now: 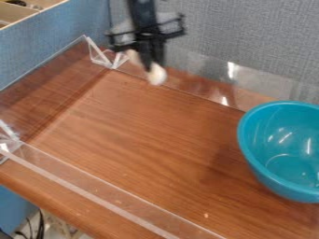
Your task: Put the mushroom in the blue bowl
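My gripper (152,63) hangs pointing down over the far left part of the wooden table, shut on the mushroom (156,73), a small cream-white lump sticking out below the black fingers and held clear above the wood. The picture is blurred around the arm. The blue bowl (285,149) is a large teal glossy bowl at the right edge of the table, empty, well to the right of and nearer than the gripper.
Low clear plastic walls (75,58) run along the left, back and front edges of the wooden table (137,140). A blue-grey fabric screen stands behind. A cardboard box (32,17) is at the top left.
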`<action>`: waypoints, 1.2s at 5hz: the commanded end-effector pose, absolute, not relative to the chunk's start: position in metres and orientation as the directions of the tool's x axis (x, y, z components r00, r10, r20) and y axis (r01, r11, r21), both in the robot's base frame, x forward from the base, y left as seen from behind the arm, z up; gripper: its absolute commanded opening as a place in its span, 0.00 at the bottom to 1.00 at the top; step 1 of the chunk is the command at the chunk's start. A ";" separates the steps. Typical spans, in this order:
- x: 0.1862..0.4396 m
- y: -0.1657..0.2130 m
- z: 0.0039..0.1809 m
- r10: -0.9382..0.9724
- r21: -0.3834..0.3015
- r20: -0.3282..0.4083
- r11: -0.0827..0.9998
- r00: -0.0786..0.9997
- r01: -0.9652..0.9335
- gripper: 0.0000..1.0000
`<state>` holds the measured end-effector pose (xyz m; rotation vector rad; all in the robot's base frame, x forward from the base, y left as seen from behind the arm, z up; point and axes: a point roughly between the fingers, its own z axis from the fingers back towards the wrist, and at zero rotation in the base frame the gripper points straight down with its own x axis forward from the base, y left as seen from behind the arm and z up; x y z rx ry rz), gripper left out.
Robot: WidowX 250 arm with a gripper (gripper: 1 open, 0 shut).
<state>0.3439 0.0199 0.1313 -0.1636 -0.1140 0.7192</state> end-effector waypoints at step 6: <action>0.332 -0.126 0.166 0.245 -0.238 0.092 0.947 0.965 -0.218 0.00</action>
